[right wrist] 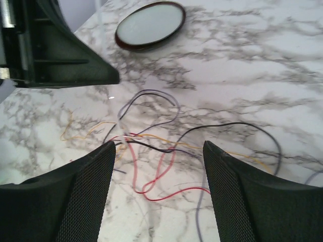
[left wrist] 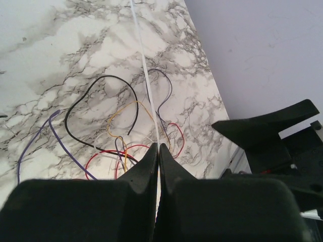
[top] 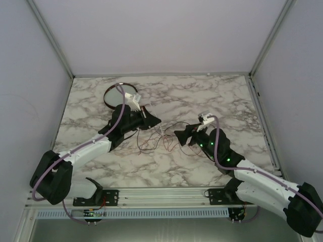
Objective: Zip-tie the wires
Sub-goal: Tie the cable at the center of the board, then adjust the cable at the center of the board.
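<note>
Top external view: the wires (top: 160, 139) hang above the marble table (top: 212, 96), on the near side of the round dish (top: 121, 95). Between dish and wires, my left gripper (left wrist: 158, 147) is pressed together on a thin white tie (left wrist: 146, 75). My right gripper (right wrist: 159, 146) stands spread, farther from the dish, at the tangle's far side, with marble running wide to the edges.

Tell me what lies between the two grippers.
The wires, hanging above the table, between left gripper and right gripper in the top view. Left gripper holds a zip tie.
</note>
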### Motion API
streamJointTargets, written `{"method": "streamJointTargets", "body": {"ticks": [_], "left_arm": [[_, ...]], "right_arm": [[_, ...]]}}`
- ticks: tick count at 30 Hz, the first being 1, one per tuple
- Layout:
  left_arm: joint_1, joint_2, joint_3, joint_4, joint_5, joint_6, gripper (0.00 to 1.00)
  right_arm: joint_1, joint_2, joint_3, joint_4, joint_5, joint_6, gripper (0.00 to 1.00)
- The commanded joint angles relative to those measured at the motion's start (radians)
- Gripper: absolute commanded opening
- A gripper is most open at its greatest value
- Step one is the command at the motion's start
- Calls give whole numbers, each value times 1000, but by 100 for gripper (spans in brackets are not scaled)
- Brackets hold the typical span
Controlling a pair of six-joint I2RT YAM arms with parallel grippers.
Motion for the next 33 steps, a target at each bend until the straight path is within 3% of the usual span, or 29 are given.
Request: {"method": "streamJointTargets", "body": {"ticks": [1,9,18,29,33], "left_arm": [[17,-52,51,-112,58,60,0],[63,-107,37,-157,80,57,0],[86,-110,115,-248,137,103,0],[104,-101,108,-251,147,104,0],[106,-96,107,-254,158,104,0]], "right_arm": [[-47,-76,-67,55,25,-82,70],[-248,-27,-87,159,-373,-68,58],[-267,90,-79,204,-468,-35,57],[-267,249,4,123,-513,59,59],[-267,320,35,164,-540,82,59]]}}
